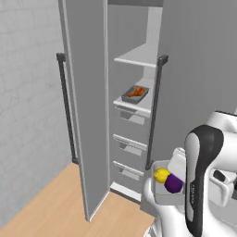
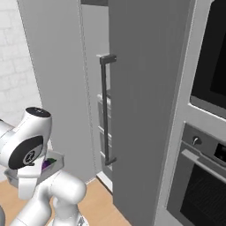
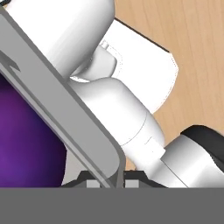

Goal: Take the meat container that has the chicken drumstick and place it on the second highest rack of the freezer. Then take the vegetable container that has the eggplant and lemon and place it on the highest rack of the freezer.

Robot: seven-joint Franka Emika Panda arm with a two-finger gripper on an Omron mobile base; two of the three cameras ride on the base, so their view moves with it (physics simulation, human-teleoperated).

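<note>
The freezer (image 1: 134,92) stands open. The meat container (image 1: 135,94) with the orange-brown chicken drumstick (image 1: 137,91) rests on the second highest rack (image 1: 139,105), just above three grey drawers (image 1: 130,144). The highest rack (image 1: 137,58) is bare. Low beside the robot's body, the grey vegetable container (image 1: 163,190) holds the yellow lemon (image 1: 161,174) and the purple eggplant (image 1: 173,183). In the hand view my gripper (image 3: 108,177) is shut on this container's rim (image 3: 65,118), with the eggplant (image 3: 26,144) close on the left. The container (image 2: 49,166) also shows from the right base.
The freezer door (image 1: 85,115) is swung out to the left, its dark bar handle (image 1: 66,106) on the outside. A closed grey door with a bar handle (image 2: 105,114) flanks the opening on the right. Ovens (image 2: 207,176) stand further right. Wood floor (image 1: 46,208) lies below.
</note>
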